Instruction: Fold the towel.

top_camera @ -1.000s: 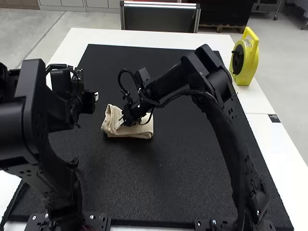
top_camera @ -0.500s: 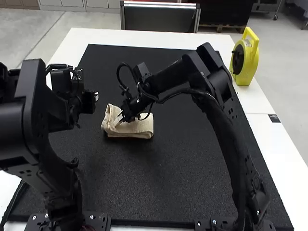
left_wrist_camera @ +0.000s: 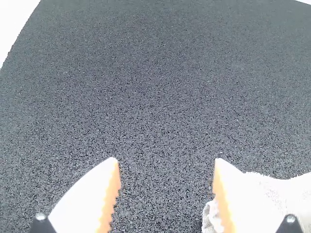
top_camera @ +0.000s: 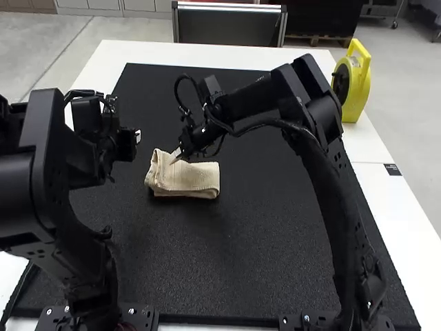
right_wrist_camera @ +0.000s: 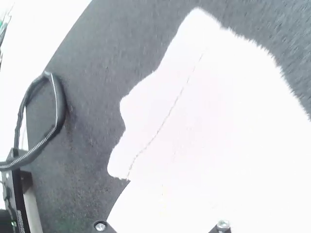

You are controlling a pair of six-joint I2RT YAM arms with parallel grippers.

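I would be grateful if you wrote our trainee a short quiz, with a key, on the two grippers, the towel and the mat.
1. Multiple choice: what colour is the mat that the towel lies on?
a) green
b) black
c) red

2. True or false: the left gripper has its fingers apart, with nothing held between them.

3. Fill in the blank: in the high view, the arm whose gripper is at the towel is the ____ one.

Key: 1 b; 2 true; 3 right.
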